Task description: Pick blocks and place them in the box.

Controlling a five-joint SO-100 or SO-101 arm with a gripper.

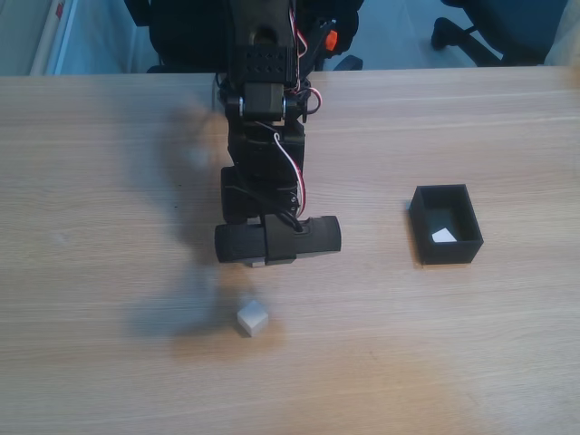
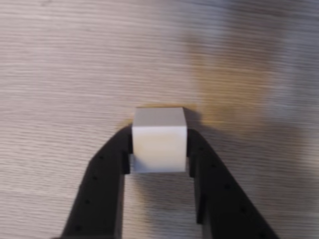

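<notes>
Wooden tabletop [image 1: 109, 181] carries three white cubes: one in the black box [image 1: 426, 245] at the fixed view's right, one loose [image 1: 253, 318] near the front edge. The third cube [image 2: 159, 139] sits clamped between the gripper [image 2: 159, 149] fingers in the wrist view.

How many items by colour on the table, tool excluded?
White blocks: 3. One in the tool, one loose on the table, one inside the box.
Black box: 1.
Total: 4.
</notes>
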